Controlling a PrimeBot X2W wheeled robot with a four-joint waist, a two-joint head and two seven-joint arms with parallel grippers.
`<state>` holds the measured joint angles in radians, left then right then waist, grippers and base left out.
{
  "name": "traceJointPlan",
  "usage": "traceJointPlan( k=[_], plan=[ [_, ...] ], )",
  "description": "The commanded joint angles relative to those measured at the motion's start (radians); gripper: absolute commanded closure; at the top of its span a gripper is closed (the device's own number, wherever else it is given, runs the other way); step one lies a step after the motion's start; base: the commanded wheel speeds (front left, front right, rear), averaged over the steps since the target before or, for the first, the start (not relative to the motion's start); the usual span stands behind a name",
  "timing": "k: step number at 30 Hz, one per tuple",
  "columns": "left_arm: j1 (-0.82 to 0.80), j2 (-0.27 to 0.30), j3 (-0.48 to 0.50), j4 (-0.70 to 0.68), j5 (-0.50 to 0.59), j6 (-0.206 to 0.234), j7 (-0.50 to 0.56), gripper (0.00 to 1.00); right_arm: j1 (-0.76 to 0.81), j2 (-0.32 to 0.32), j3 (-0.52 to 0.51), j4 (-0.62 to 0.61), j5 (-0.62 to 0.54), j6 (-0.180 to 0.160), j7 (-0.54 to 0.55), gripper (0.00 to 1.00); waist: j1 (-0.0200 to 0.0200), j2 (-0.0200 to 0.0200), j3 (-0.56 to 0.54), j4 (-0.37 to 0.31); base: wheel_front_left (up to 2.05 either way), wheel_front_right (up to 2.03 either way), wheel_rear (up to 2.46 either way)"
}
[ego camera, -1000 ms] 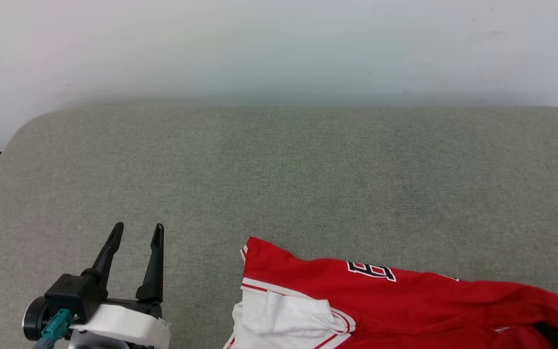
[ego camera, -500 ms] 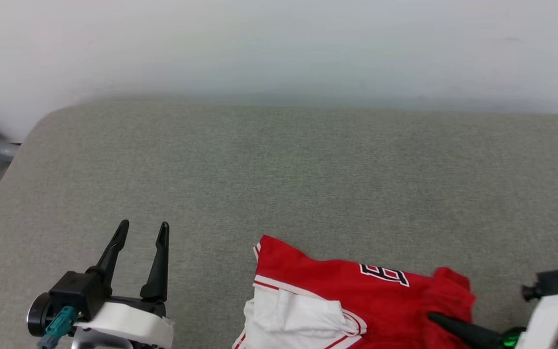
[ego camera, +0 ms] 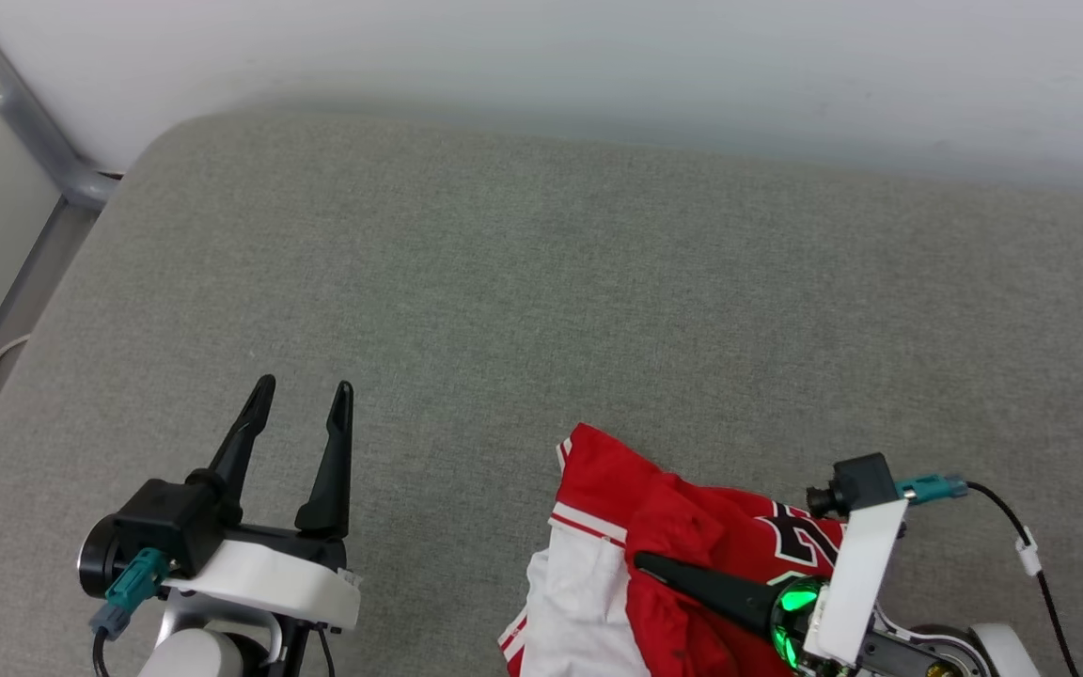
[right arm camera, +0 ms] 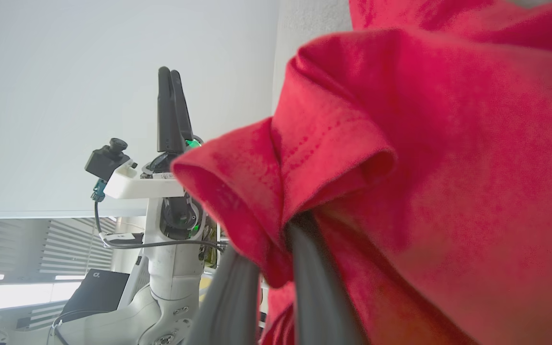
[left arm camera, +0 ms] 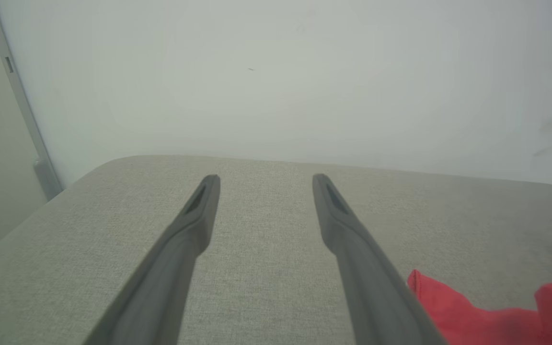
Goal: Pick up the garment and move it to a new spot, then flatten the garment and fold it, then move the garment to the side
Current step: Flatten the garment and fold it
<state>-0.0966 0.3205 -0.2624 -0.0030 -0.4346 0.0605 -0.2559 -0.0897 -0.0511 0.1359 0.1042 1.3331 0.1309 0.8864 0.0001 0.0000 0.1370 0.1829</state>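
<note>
1. Clamping a bunched fold of red cloth, the right gripper (ego camera: pixel 647 562) has its two dark fingers (right arm camera: pixel 316 287) pressed together on the garment (ego camera: pixel 692 512). In the right wrist view they run up into the fabric, and their tips are buried under a rolled red hem.
2. The garment lies crumpled on the grey cushion (ego camera: pixel 598 282), gathered around and under the right gripper. A raised ridge of red sits just beyond its fingertips.
3. A white sleeve (ego camera: pixel 579 602) spreads out on the side of those fingertips that faces the left gripper (ego camera: pixel 305 385). Its upper edge carries red-and-white striped trim (ego camera: pixel 588 525), just ahead of the right gripper's tips.
4. Part of a black, white-outlined number (ego camera: pixel 800 538) shows on the red cloth back from the fingertips, beside the small wrist camera (ego camera: pixel 856 484) mounted on that arm.
5. A green light (ego camera: pixel 795 602) glows at the base of the right gripper's fingers.
6. The left gripper is held over the cushion with its fingers spread apart and nothing between them.
7. The garment lies off to the left gripper's right, apart from it. In the left wrist view a red corner shows low beside the right-hand finger.
8. Ahead of both grippers, bare cushion runs up to a pale wall (ego camera: pixel 598 56).
9. A grey metal rail (ego camera: pixel 34 132) stands beyond the left gripper, off to its left, at the cushion's corner.
</note>
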Motion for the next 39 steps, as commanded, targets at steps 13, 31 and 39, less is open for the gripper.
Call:
traceJointPlan(
  k=[13, 31, 39],
  plan=[
    [-0.049, -0.054, 0.032, 0.043, 0.029, -0.042, -0.011, 0.0, -0.086, 0.0, 0.16, 0.129, -0.043, 0.0, -0.195, 0.0, -0.0001, 0.0, 0.069, 0.032, 0.0, 0.0, 0.0],
    [0.009, -0.054, 0.062, 0.066, 0.06, -0.049, -0.01, 0.0, -0.056, -0.095, 0.146, -0.079, -0.367, 0.0, -0.519, 0.0, -0.0001, 0.0, -0.033, -0.06, 0.0, 0.0, 0.0],
    [0.044, -0.048, 0.078, 0.076, 0.06, -0.02, -0.01, 0.0, 0.008, -0.099, -0.058, -0.124, -0.742, 0.0, -0.709, 0.0, -0.0001, 0.0, -0.079, -0.122, 0.0, 0.0, 0.0]
  ],
)
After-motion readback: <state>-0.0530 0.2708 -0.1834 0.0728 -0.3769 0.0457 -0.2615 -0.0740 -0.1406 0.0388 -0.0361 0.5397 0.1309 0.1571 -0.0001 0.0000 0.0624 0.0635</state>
